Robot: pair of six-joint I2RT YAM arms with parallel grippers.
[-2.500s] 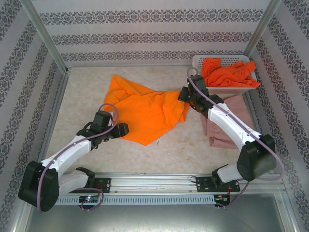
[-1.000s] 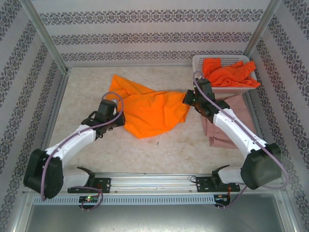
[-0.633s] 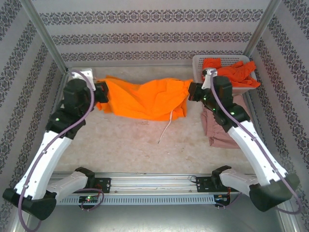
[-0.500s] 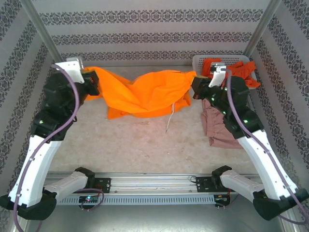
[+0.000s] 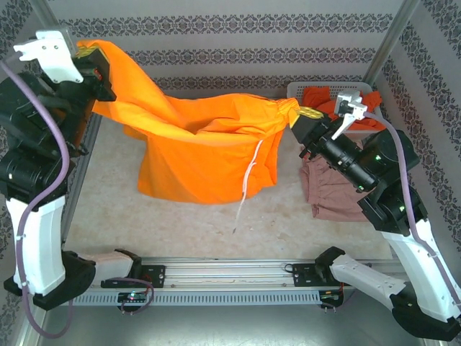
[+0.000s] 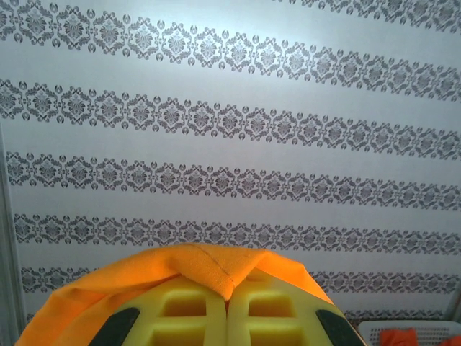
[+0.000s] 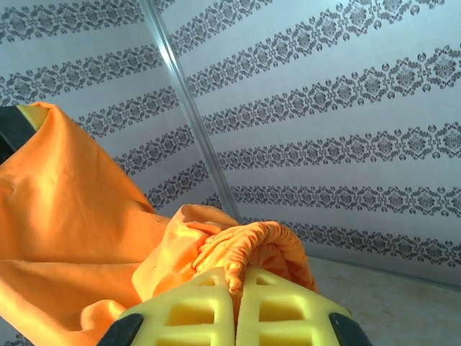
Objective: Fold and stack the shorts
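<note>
I hold the orange shorts (image 5: 205, 155) spread in the air left of the basket (image 5: 295, 89), my left end effector (image 5: 90, 56) and right end effector (image 5: 299, 117) each clamped on a corner, so they should hang flat for folding.

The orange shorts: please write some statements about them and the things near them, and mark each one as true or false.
1. The orange shorts are held up between the left gripper and the right gripper, each shut on the cloth. True.
2. The pink shorts lie inside the basket. False: they lie on the table, in front of the basket, beside the right arm.
3. A white drawstring hangs down from the orange shorts. True.
4. The basket has nothing in it. False: the red-orange shorts lie in it.
</note>
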